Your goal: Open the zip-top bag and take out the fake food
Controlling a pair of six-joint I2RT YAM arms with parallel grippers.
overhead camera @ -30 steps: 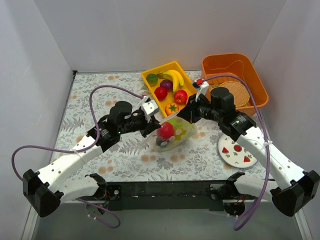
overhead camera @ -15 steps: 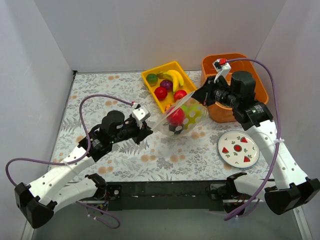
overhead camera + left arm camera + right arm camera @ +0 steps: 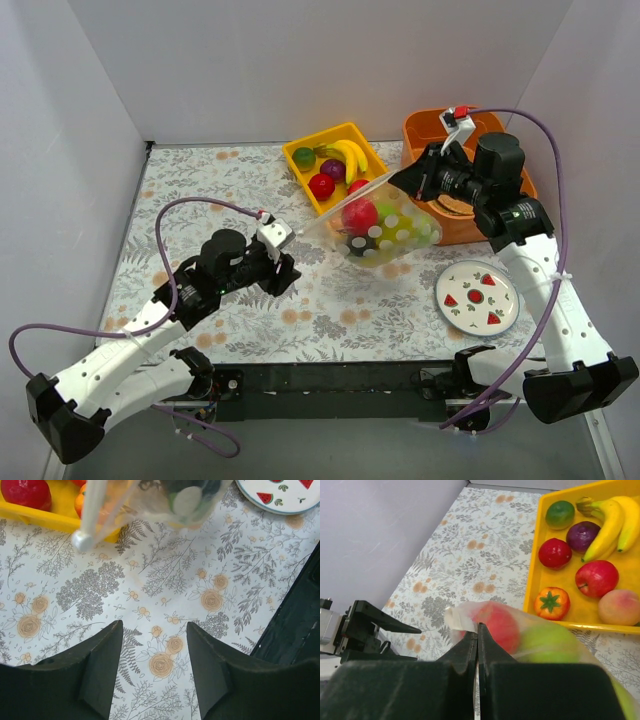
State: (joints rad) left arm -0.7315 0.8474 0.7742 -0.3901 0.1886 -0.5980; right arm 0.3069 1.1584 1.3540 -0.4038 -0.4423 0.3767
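The zip-top bag (image 3: 385,228) hangs in the air between the yellow tray and the orange basket, with its zip strip along the upper edge. It holds fake food: a red piece (image 3: 359,215), green pieces and a dark spotted piece. My right gripper (image 3: 398,181) is shut on the bag's upper right edge. In the right wrist view the jaws (image 3: 478,630) pinch the plastic in front of the red piece (image 3: 497,625) and a green piece (image 3: 547,642). My left gripper (image 3: 288,268) is open and empty, well above the table to the left of the bag. In the left wrist view (image 3: 154,630) the bag (image 3: 170,500) hangs ahead of it.
The yellow tray (image 3: 325,132) holds a banana, red apples, a lime, a purple fruit and an orange tomato-like fruit (image 3: 552,603). The orange basket (image 3: 512,142) stands at the back right. A white plate (image 3: 478,297) with watermelon prints lies at the front right.
My right gripper has lifted the bag up and to the right, off the table. My left gripper has drawn back to the left and down, away from the bag.
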